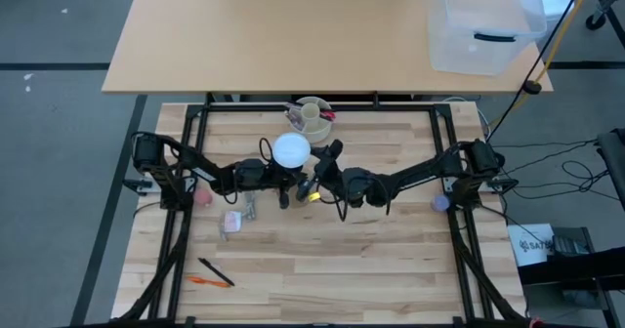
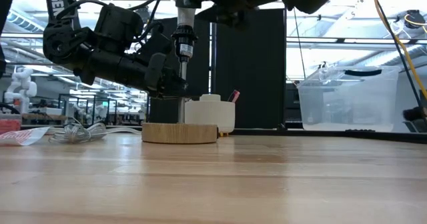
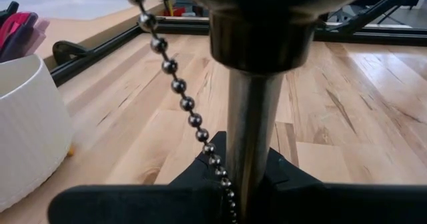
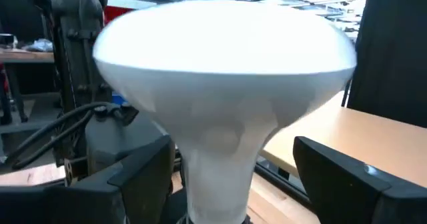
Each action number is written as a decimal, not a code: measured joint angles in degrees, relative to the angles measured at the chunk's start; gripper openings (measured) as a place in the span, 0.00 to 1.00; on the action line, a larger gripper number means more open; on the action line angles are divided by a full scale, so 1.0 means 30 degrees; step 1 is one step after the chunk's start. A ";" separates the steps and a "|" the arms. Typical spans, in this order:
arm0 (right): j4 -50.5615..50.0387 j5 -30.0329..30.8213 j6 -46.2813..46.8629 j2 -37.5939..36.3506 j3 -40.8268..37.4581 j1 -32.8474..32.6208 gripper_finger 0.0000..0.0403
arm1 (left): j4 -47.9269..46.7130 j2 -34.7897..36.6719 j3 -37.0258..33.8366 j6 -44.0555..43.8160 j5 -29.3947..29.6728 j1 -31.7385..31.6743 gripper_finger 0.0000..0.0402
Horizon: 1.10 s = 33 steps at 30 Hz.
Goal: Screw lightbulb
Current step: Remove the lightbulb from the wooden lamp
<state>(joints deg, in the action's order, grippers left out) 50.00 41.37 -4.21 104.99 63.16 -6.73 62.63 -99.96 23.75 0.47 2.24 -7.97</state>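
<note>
Two hands are recorded at mid-desk. Left hand [image 1: 284, 184]: clamped around the metal lamp stem [image 3: 252, 131], beside which a bead chain [image 3: 180, 94] hangs. Lightbulb [image 1: 291, 150]: seated upright at the stem's top, directly above the left hand. Right hand [image 1: 325, 162]: fingers [image 4: 343, 174] spread wide on either side of the bulb's neck, not touching it. Cream cup [image 1: 312, 118] is noted just behind.

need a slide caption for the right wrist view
White lightbulb seen close up, its neck standing between the right gripper's open fingers, with the other arm behind it.
</note>
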 joint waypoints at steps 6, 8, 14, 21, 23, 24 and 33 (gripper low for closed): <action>0.0171 -0.0661 0.0004 0.0000 0.0000 0.0369 0.74 | 0.0000 0.0000 0.0007 0.0029 -0.0064 0.0000 0.06; 0.0599 -0.1529 -0.0228 0.0000 0.0000 0.0482 0.74 | 0.0000 0.0000 0.0007 0.0076 -0.0264 -0.0006 0.06; 0.0697 -0.2435 -0.1001 -0.0022 0.0007 0.0602 0.63 | 0.0000 0.0000 0.0007 0.0109 -0.0397 -0.0015 0.06; -0.0050 -0.3023 -0.1599 -0.0115 0.0007 0.0629 0.47 | 0.0000 0.0000 -0.0007 0.0160 -0.0947 -0.0029 0.06; -0.0204 -0.3290 -0.1809 -0.0186 0.0007 0.0638 0.46 | -0.0010 0.0000 -0.0007 0.0283 -0.1471 -0.0036 0.06; -0.0430 -0.3507 -0.1907 -0.0267 0.0007 0.0645 0.46 | -0.0012 0.0000 -0.0005 0.0480 -0.1829 -0.0036 0.06; -0.2159 -0.6156 -0.2176 -0.0925 0.0007 0.1018 0.44 | -0.0027 0.0007 0.0015 0.1050 -0.3762 -0.0058 0.06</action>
<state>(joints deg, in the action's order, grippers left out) 43.53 22.91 -10.74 102.21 63.18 -3.68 62.55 -99.94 23.79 3.62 -9.05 -8.14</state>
